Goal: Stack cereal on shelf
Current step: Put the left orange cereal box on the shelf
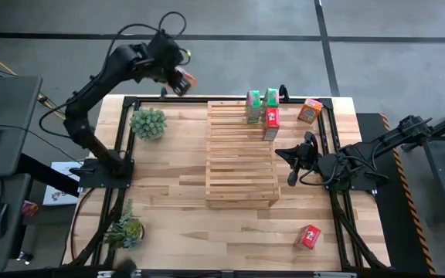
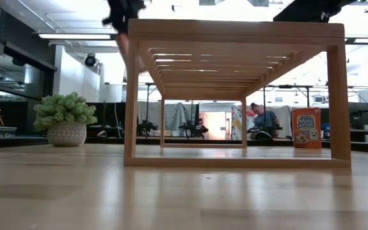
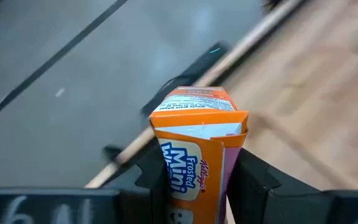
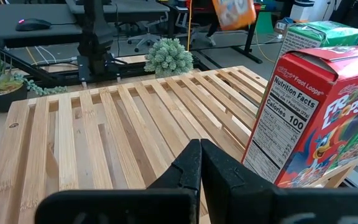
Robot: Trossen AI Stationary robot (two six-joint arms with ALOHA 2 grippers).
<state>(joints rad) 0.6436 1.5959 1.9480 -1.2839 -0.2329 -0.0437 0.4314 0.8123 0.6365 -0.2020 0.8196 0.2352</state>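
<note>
So, an orange cereal box (image 3: 197, 155) is pinched between the fingers of the left gripper (image 1: 182, 79), held up in the air over the far left part of the table (image 1: 168, 193). In the left wrist view the box stands upright between the two dark fingers (image 3: 257, 177), top flap showing.

Shelf (image 1: 242, 154) of pale slats sits mid-table. On its far right corner: two green boxes (image 1: 263, 98) side by side, a red box (image 1: 270, 122) just in front of them. Another orange box (image 1: 310, 110) stands on the table right of the shelf, near the far edge. One more red box (image 1: 309, 236) lies on the table near the front right, well apart from the shelf.

Right gripper (image 1: 292, 166) hovers at the shelf's right edge, fingers pressed together, holding nothing; the red box is just beside it in the right wrist view.

Two small plants (image 1: 147, 123) on the left side of the table.
</note>
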